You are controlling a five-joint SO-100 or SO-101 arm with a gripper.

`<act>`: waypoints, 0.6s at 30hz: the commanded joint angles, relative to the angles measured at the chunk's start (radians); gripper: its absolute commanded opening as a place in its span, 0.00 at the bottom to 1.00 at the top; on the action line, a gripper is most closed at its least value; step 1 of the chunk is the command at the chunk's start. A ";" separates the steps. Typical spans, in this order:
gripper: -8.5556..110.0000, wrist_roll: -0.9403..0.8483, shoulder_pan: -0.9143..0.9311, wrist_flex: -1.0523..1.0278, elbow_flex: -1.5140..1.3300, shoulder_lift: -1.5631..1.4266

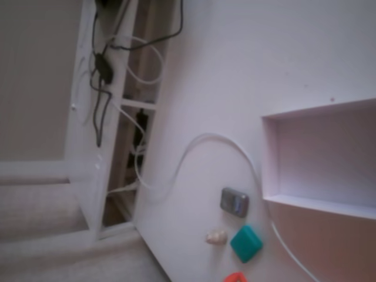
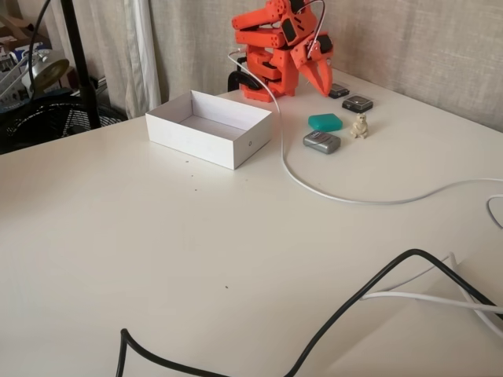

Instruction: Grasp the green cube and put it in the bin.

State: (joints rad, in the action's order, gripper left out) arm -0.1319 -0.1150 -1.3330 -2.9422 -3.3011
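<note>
A white cable [image 2: 330, 192] runs across the counter [image 2: 196, 251] between the bin [image 2: 206, 138] and the objects. Beyond it the green cube [image 2: 324, 122] lies on the counter, just behind a grey metallic object [image 2: 321, 141] and beside a cream figurine [image 2: 360, 126]. Farthest back, the gripper [image 2: 316, 75] hangs folded above the cube, empty; whether its jaws are parted I cannot tell. Judged so, the reach has not begun: next comes lowering onto the cube.

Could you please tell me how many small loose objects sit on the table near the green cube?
4: grey metallic object before the green cube, cream lump beside it, two dark items behind.
</note>
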 commanded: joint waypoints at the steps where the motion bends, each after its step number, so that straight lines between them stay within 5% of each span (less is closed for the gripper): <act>1: 0.00 0.005 -0.003 -0.002 0.002 -0.008; 11: 0.00 -0.026 -0.040 -0.002 0.002 -0.008; 15: 0.27 -0.026 -0.051 0.025 0.046 0.018; 18: 0.30 0.054 -0.067 0.051 0.276 0.153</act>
State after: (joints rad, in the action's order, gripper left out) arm -0.1273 -0.1687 -1.3100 -2.8639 -3.2459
